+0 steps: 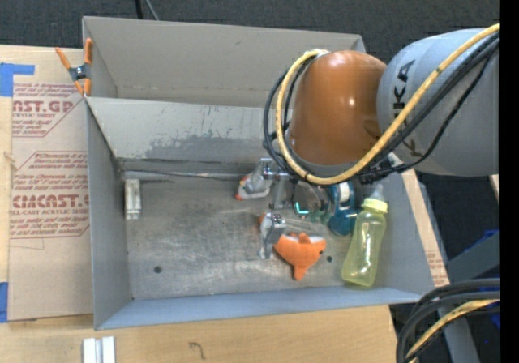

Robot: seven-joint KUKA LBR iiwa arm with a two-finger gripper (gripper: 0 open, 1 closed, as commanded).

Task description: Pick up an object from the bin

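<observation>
Camera view looks down into the grey bin (195,122), where the arm (450,102) comes in from the right, its round orange cover (336,110) hanging over the right half of the floor. Below the cover, the hand (265,207) sits low, close to the bin floor, right of the middle. Its two fingers (259,179) stand wide apart, one towards the far wall and one towards the near wall, and a grey toy with orange bits at the farther one reaches only partway between them, so it holds nothing.

An orange toy (298,252) lies on the floor just beside the nearer finger, on its right and a little closer to the near wall; I cannot tell whether the two touch. Further right, a pale yellow-green bottle (363,244) lies along the right wall, its cap pointing to the far side. A blue thing (344,219) sits just left of the bottle's neck, partly hidden under the wrist, too hidden to name. Well apart from all of these, a small pale block (132,198) rests by the left wall.
</observation>
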